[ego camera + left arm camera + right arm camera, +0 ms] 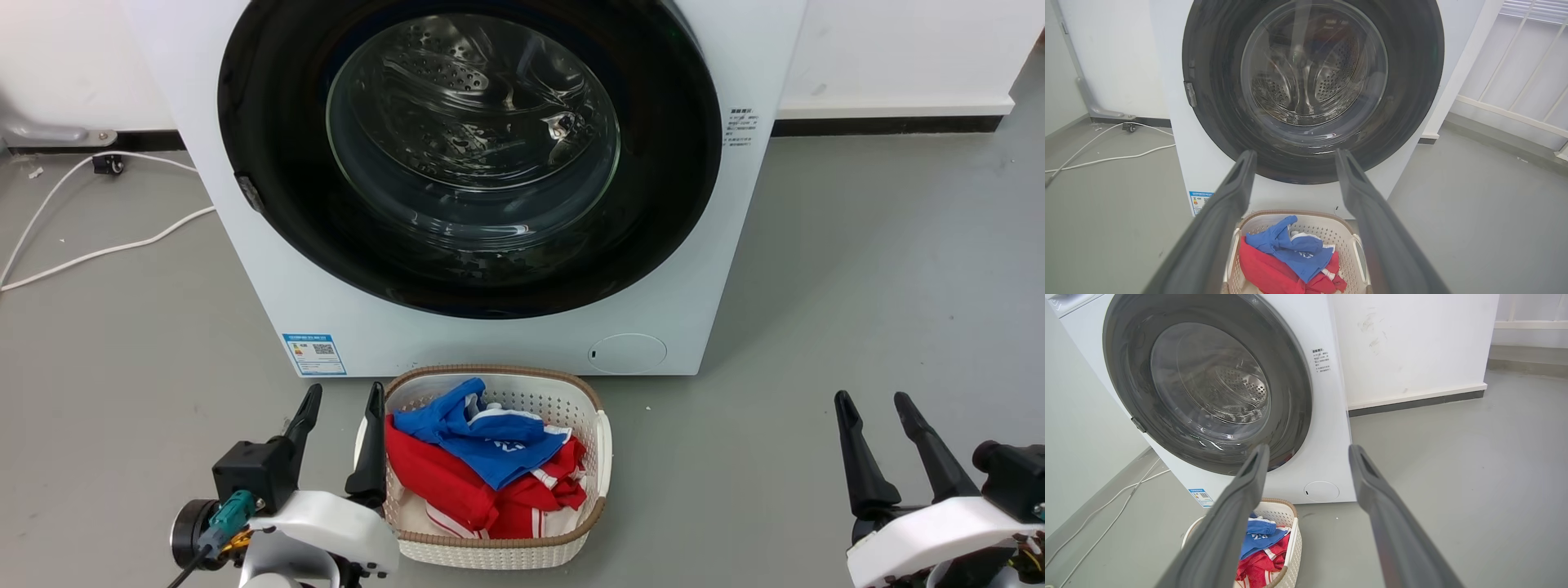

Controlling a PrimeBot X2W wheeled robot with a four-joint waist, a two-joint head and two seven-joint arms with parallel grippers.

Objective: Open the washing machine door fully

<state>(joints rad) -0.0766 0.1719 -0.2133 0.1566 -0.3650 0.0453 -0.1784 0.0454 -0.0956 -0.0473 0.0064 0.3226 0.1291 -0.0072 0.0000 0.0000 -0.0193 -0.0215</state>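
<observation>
The washing machine door (pixel 469 155) sits closed, flat against the front of the washing machine (pixel 490 343), and takes up most of that white front. It is a wide glossy black ring around a clear bulging window, and the holed steel drum shows through the glass. A small grey metal piece (pixel 249 193) sits on the door's left edge. Below the door, a blue label (pixel 314 354) is stuck at the lower left corner of the front, and a small round flap (pixel 627 354) sits at the lower right. A white basket (pixel 490 555) with a brown rim stands on the grey floor (pixel 857 286) just in front of the machine, below the door. It holds a blue garment (pixel 482 437) lying on top of red clothes (pixel 441 482). The left end effector (pixel 344 390) is low and just beside the basket's left rim, its two dark fingers apart and holding nothing. Whether its inner finger touches the rim cannot be told. In the left wrist view these fingers point toward the lower edge of the door, with the basket between them. The right end effector (pixel 872 400) is well to the right of the basket, over bare floor, its fingers also apart and empty. A white cable (pixel 98 249) trails across the floor to the left of the machine, near the wall.
</observation>
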